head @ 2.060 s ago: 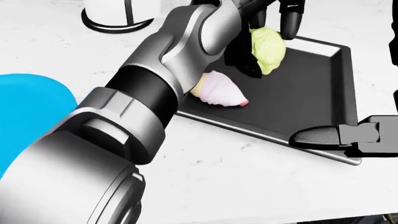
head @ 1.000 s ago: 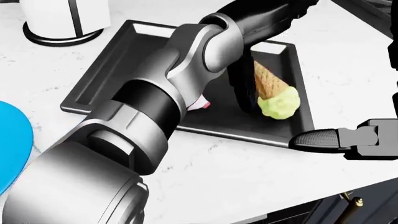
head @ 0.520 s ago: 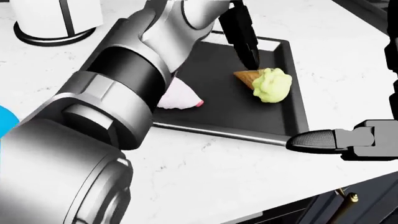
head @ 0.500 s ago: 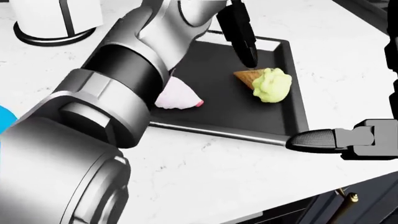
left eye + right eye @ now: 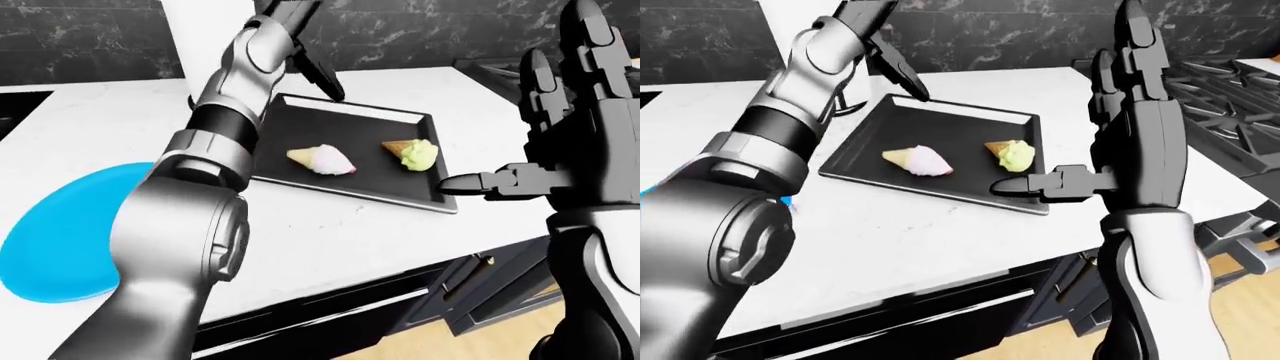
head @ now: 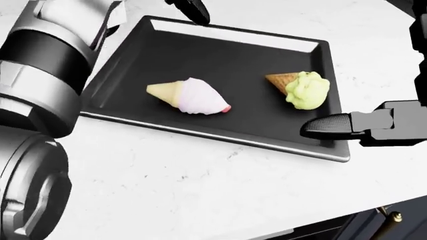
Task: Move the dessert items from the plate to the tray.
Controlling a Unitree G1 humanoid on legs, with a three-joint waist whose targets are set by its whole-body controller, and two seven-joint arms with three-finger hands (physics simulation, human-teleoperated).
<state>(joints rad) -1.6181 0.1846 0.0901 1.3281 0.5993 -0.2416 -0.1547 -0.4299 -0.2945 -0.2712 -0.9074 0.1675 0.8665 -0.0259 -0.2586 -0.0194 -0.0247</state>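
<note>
Left hand (image 5: pixel 318 73) open above glossy black rectangular tray (image 6: pixel 166 35).

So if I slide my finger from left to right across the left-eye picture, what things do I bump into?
Blue plate → pink ice cream cone → green ice cream cone → right hand, held open past the black tray.

Blue plate (image 5: pixel 70 232) — left edge cropped

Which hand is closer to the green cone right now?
Right. The right hand has a fingertip just below the green cone; the left hand is up past the tray's top edge.
</note>
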